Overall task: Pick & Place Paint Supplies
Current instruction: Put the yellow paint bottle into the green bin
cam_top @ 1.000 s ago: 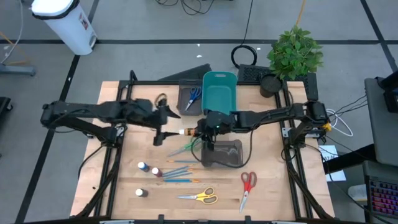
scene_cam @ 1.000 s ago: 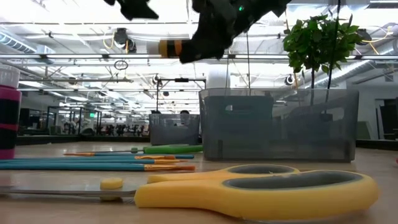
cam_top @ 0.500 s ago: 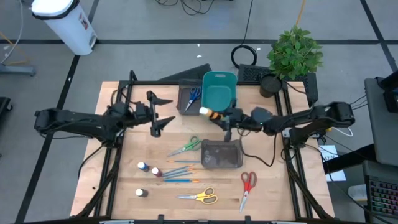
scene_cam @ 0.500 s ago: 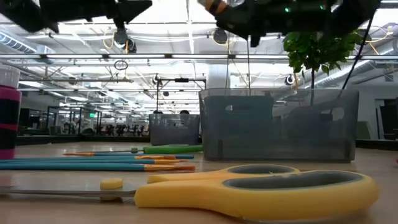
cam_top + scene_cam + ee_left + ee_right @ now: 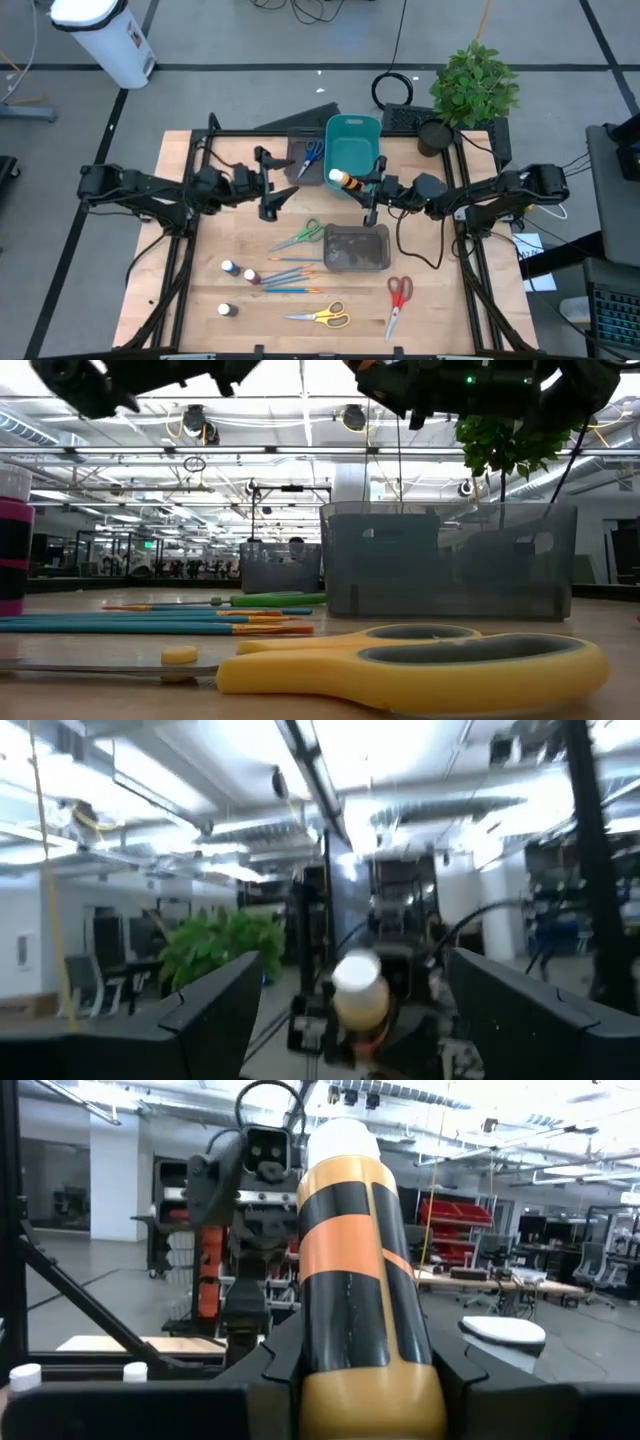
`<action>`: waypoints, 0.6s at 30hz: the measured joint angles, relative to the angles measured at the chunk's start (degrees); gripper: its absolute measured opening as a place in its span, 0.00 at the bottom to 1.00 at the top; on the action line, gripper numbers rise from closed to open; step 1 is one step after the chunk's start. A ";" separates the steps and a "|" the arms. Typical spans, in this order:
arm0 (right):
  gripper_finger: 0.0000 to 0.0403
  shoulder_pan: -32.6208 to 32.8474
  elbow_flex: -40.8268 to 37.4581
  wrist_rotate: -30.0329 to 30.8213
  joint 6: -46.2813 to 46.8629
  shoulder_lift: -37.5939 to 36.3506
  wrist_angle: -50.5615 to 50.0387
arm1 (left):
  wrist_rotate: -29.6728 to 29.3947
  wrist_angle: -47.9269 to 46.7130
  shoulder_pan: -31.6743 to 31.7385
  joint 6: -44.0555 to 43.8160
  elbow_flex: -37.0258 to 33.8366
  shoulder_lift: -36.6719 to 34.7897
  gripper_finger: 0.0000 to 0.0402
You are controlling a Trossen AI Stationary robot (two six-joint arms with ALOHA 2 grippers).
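My right gripper (image 5: 358, 186) is shut on a paint bottle (image 5: 342, 179) with orange and black bands and a white cap, high above the table just near the teal bin (image 5: 352, 145). My left gripper (image 5: 273, 182) stands open, facing the bottle's cap (image 5: 357, 975) from the table's left, a short way off. On the table lie green scissors (image 5: 298, 237), brushes (image 5: 290, 276), three small bottles (image 5: 230, 267), yellow scissors (image 5: 320, 316) and red scissors (image 5: 397, 298). Blue scissors (image 5: 311, 153) lie in the far grey tray. My right gripper pinches the bottle's bottom end (image 5: 362, 1380) between its two fingers (image 5: 285, 1355). The fingers come from the table's right, slanting upward, and lie along the bottle. The bottle is lifted clear of everything, its white cap (image 5: 342, 1138) pointing up and toward the left arm.
A dark grey tray (image 5: 357, 248) stands below the right gripper, a second one (image 5: 300, 160) left of the teal bin. A potted plant (image 5: 474, 85) is at the far right corner. Black frame rails run along both table sides.
My right gripper has carried the bottle from over the near grey tray toward the far edge and right, tipping from pointing down to slanting up. My left gripper has also tipped up from pointing down and now faces the bottle, still open.
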 joint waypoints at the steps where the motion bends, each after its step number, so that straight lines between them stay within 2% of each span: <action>1: 0.25 0.00 0.02 -0.33 -0.22 -0.03 0.03 | -0.03 -0.90 0.00 0.49 1.46 1.49 0.80; 6: 0.25 0.04 0.02 -0.40 -0.78 0.00 0.35 | 1.08 -7.70 -0.09 3.62 8.99 8.70 0.75; 12: 0.25 0.04 0.02 -0.42 -0.96 0.00 0.78 | 1.14 -8.10 -0.05 3.49 14.78 14.76 0.69; 18: 0.25 0.08 0.02 -0.46 -0.92 0.00 0.80 | 1.54 -9.20 0.02 3.01 19.81 19.17 0.68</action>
